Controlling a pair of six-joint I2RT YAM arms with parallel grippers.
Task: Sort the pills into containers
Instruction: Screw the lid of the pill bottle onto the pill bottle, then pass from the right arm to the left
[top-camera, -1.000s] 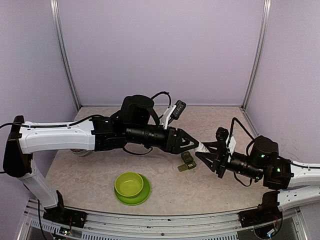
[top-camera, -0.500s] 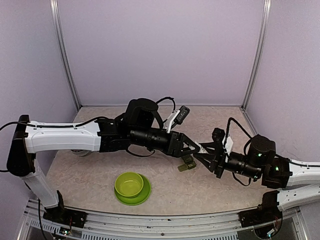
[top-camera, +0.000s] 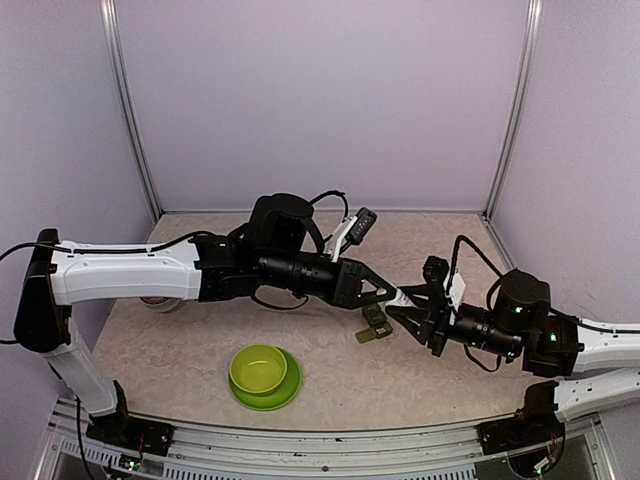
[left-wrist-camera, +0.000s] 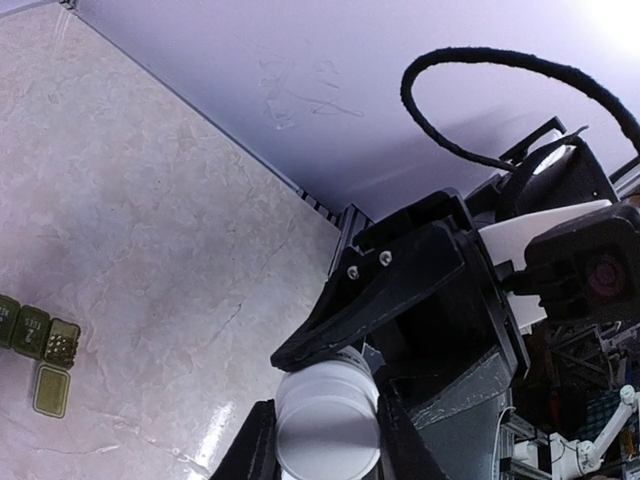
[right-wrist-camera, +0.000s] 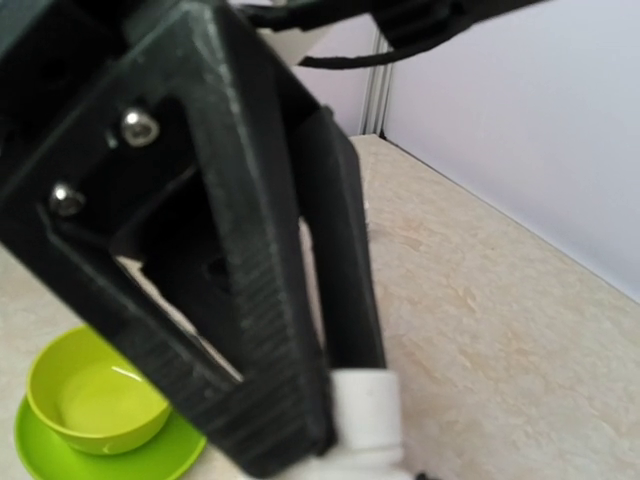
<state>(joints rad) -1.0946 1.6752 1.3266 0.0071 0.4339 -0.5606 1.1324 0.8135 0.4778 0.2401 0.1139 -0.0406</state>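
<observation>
Top external view shows the left gripper (top-camera: 386, 293) pinched shut on one end of a small white plastic bottle (left-wrist-camera: 327, 436) while the right gripper (top-camera: 399, 304) clasps its other end, probably to uncap it, near the dark green three-compartment pill box (top-camera: 375, 322) lying mid-table.

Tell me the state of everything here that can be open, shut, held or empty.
Left gripper: shut on one end of the white bottle.
Right gripper: shut on the bottle's other end.
White bottle: held between both grippers.
Pill box: on the table, one end lid flipped open, the other two look shut.
Bowl: upright on its plate, empty.
</observation>
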